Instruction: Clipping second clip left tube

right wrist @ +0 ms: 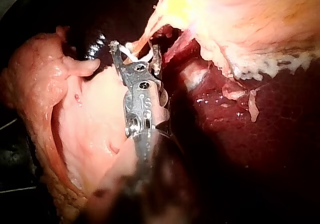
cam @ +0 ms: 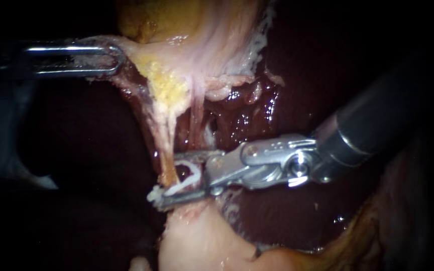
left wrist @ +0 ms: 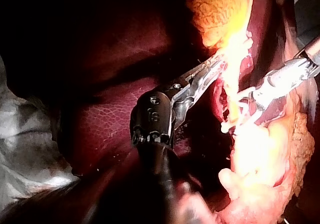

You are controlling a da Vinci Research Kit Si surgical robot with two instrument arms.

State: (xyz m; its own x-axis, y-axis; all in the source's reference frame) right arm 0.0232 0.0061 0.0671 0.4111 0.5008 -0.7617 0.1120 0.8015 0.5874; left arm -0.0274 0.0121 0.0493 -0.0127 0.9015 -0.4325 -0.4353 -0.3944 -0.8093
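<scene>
Right tool (cam: 169, 176) enters from the right. Its jaws stand apart and carry a white clip (cam: 195, 173) between them, both jaws touching it. The clip straddles the left tube (cam: 167, 143), a thin yellowish strand stretched taut, low on its length and just above a pale lump of tissue (cam: 197, 241). Left tool (cam: 118, 57) is pinched on a pale tissue fold (cam: 141, 52) near the tube's upper end. Dark liver (cam: 287, 221) lies behind.
</scene>
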